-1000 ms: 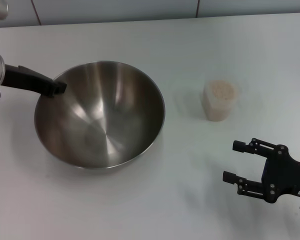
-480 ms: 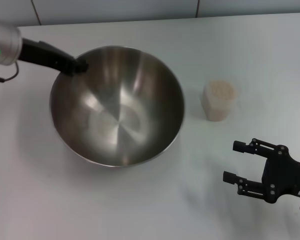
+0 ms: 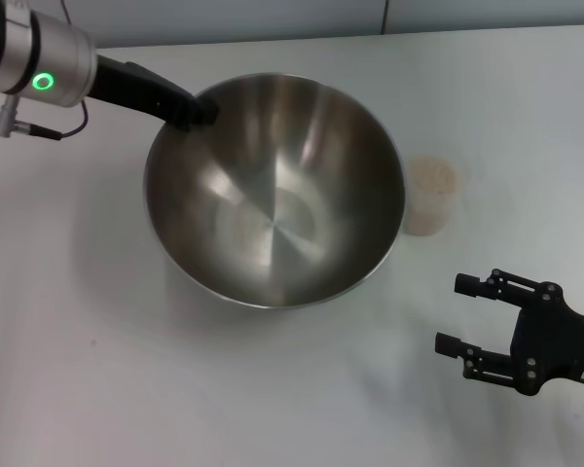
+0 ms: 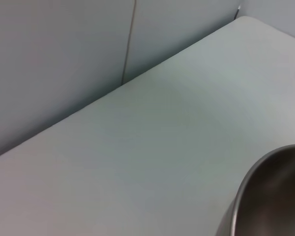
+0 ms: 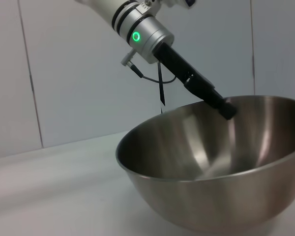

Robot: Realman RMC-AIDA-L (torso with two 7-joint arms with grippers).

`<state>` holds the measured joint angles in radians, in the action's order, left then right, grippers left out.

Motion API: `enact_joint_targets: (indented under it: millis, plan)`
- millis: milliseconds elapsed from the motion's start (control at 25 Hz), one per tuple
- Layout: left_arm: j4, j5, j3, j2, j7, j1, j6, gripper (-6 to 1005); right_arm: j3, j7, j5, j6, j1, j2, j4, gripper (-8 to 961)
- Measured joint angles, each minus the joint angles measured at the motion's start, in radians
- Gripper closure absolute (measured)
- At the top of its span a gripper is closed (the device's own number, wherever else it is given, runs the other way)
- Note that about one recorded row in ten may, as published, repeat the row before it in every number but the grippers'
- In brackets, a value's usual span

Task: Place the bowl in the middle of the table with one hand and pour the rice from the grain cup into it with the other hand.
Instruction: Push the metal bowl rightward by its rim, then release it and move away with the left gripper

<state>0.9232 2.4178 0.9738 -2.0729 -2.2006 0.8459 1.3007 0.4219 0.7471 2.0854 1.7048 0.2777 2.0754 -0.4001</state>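
Black left gripper (image 3: 197,110) clamped on upper-left rim of large shiny stainless-steel bowl (image 3: 273,190), at centre frame just above plain white table (image 3: 97,370). Small translucent plastic cup (image 3: 430,195) of off-white rice (image 3: 431,176) just right of bowl, partly behind its rim. Black right gripper (image 3: 459,313) at lower right, jaws spread, grasping nothing.

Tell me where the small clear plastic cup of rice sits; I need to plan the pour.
In the head view the small clear plastic cup of rice stands right of centre on the white table, just beside the large steel bowl's right rim.
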Motion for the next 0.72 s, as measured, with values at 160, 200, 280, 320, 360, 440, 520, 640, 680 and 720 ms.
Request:
enact_joint_targets:
  millis: [160, 200, 280, 320, 360, 440, 520, 640, 680, 720]
  plan:
    - [-0.021, -0.002, 0.001, 0.0, 0.011, 0.019, -0.014, 962, -0.001, 0.0, -0.001, 0.0, -0.001, 0.0, 0.003, 211]
    - [-0.03, -0.002, 0.001, 0.0, 0.013, 0.023, -0.017, 963, -0.001, 0.0, -0.002, 0.0, -0.001, 0.0, 0.004, 211]
    - [-0.044, -0.002, 0.001, -0.001, 0.017, 0.028, -0.024, 963, -0.002, 0.0, -0.003, 0.0, -0.002, 0.0, 0.004, 211]
    - [-0.045, -0.002, 0.001, -0.001, 0.017, 0.028, -0.026, 963, -0.002, 0.0, -0.003, 0.0, -0.002, 0.0, 0.004, 211]
    - [-0.045, -0.002, 0.001, -0.001, 0.017, 0.028, -0.028, 963, -0.002, 0.0, -0.003, -0.001, -0.002, 0.0, 0.004, 211]
    - [-0.046, -0.002, 0.001, -0.001, 0.018, 0.028, -0.029, 963, -0.002, 0.0, -0.003, -0.002, -0.002, 0.0, 0.004, 211]
    - [-0.05, -0.002, 0.001, -0.001, 0.019, 0.027, -0.038, 963, -0.002, 0.0, -0.003, -0.002, -0.002, 0.0, 0.004, 211]
    - [-0.076, -0.002, 0.008, -0.001, 0.03, 0.022, -0.063, 963, -0.002, 0.0, -0.003, -0.002, -0.002, 0.0, 0.004, 211]
    - [-0.089, -0.002, 0.009, -0.001, 0.035, 0.021, -0.071, 963, -0.002, 0.0, -0.003, -0.002, -0.002, 0.0, 0.004, 211]
    - [-0.108, -0.002, 0.009, -0.001, 0.042, 0.021, -0.082, 963, -0.002, 0.0, -0.003, -0.002, -0.002, 0.0, 0.004, 211]
